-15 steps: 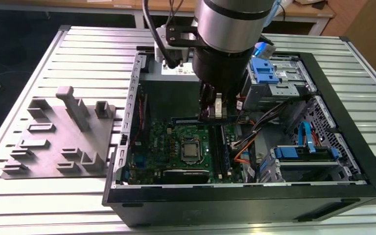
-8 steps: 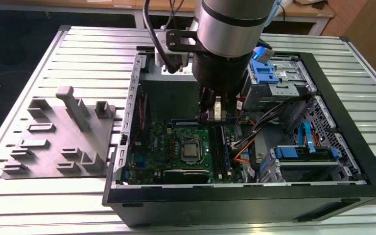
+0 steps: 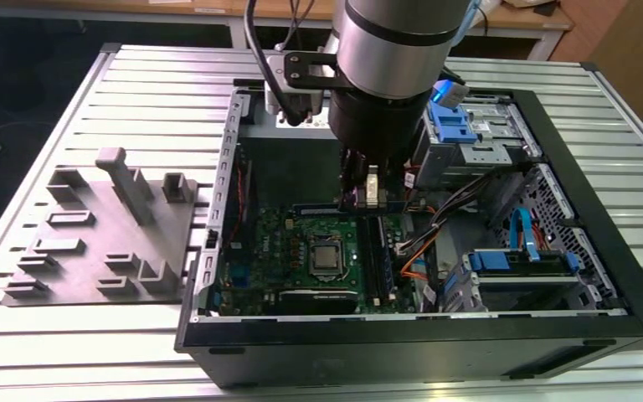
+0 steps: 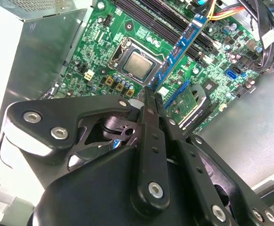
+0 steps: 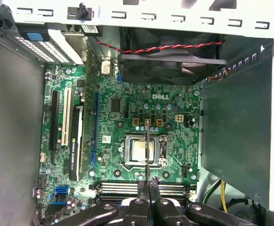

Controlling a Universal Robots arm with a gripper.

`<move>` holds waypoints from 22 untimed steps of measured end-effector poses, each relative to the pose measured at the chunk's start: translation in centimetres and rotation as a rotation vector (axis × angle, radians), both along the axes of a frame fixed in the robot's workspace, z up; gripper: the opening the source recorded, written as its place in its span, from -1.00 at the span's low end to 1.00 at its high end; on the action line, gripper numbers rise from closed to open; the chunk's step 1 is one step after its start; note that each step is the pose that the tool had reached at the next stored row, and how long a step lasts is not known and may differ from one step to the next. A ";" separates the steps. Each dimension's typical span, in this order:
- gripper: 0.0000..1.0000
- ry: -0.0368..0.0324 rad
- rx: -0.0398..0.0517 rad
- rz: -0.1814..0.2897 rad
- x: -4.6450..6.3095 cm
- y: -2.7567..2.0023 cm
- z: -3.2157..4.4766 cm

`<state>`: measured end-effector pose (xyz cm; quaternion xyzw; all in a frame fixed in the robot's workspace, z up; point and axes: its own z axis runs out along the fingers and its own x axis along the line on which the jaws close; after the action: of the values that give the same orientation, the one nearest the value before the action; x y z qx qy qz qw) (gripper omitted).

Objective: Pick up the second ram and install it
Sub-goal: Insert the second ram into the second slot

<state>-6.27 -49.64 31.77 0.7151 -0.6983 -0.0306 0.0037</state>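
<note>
Blue-green second ram [image 4: 181, 44] (over the motherboard [image 4: 103, 47]) pinched between fingers [image 4: 148, 132].

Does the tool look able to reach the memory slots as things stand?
Likely yes: the tool, shut on the second ram, hangs over the memory slots; no cable crosses them.

Ribbed silver metal surface [image 3: 131, 75], dull sheen, matt black metal computer case [image 3: 411, 343], glossy green motherboard [image 5: 127, 94], matt grey plastic fixture block [image 3: 87, 243], satin silver metal processor lid [image 5: 143, 150], matt black metal end effector [image 4: 149, 94], smooth blue-green ram stick [image 4: 181, 44].
</note>
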 end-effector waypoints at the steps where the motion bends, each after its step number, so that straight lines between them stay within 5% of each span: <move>1: -0.83 0.0000 0.0000 0.000 0.0 0.00 0.00; 6: -0.83 -0.0001 0.0001 -0.020 0.0 0.00 -0.02; 22: -0.83 0.0000 0.0000 -0.308 0.0 0.00 -0.14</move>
<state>-6.27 -49.64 31.63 0.5995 -0.7998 -0.0308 -0.0010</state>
